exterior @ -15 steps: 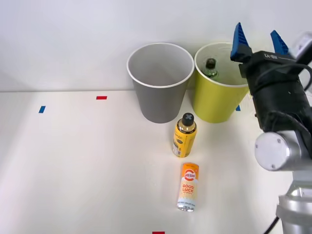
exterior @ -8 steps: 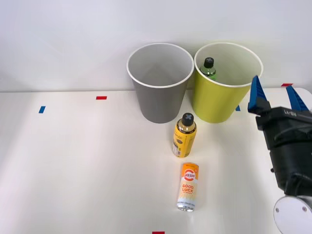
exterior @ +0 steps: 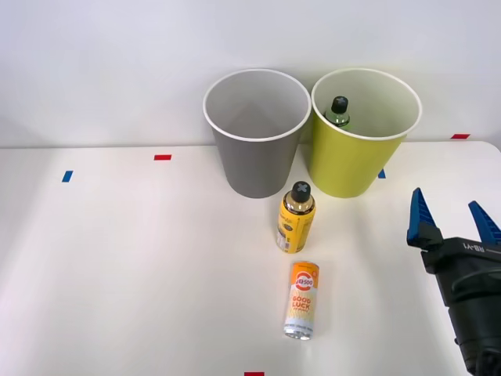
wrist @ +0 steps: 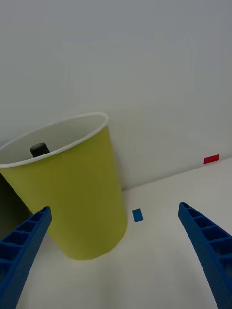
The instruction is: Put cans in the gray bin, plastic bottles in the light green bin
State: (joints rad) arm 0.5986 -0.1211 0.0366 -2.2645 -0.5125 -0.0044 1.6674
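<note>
Presently the right gripper (exterior: 453, 216) hovers at the near right of the white table (exterior: 117, 274), its blue ribbed fingers (wrist: 24, 241) spread wide and holding nothing. At the far side, the yellow-green tapered bin (exterior: 356, 157) holds what seems a green plastic bottle (exterior: 338, 111), black cap showing above the rim. Just left stands the gray tapered bin (exterior: 257, 149). Nearer, a yellow black-capped bottle (exterior: 297, 219) stands upright, and the orange-to-white slim can (exterior: 301, 301) lies just in front of it.

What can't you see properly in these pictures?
- Green bottle in the light green bin: front view, the bin's wall hides all below its shoulder.
- Gray bin bottom: front view, hidden by its own wall.
- Right gripper: front view, arm cut off by the edge.
</note>
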